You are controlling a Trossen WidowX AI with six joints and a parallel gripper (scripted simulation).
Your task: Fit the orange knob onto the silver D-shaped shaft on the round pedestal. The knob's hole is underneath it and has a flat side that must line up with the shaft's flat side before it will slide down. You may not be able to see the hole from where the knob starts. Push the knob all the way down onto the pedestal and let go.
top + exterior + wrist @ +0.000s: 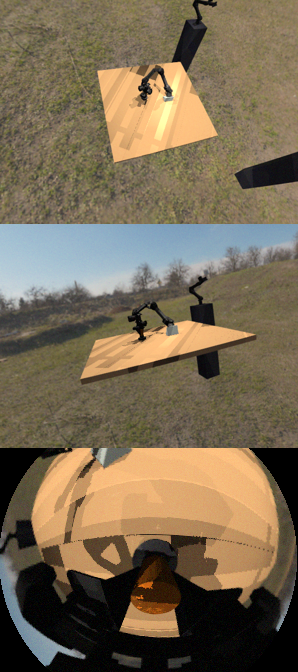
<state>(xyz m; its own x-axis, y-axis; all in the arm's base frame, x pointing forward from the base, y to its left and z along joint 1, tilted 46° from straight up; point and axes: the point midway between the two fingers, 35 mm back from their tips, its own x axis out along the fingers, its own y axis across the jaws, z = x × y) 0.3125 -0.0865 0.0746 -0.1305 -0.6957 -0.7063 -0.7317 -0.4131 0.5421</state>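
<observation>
Exterior view, wooden table [185,123] [210,335] [175,503]: your stage, broad and striped with shadow; the work sits toward one side of it.
Black arm [159,70] [153,305]: arched from its pale base block [168,98] [172,330] [111,455]; your only tool arm at this table.
Gripper [145,91] [141,331] [154,571]: pointing down above the pedestal; its fingers pinch the knob from two sides.
Round pedestal [145,97] [142,338] [142,551]: dark, directly beneath your grip; its rim shows beyond the knob in the wrist view.
Orange knob [142,332] [156,598]: in your grip, long axis near upright, lower end over the pedestal's middle; you cannot tell whether a gap remains.
Silver shaft: hidden from you; the flats' match is unconfirmed; your coming move likely turns on twist about that upright axis, then a straight push down.
</observation>
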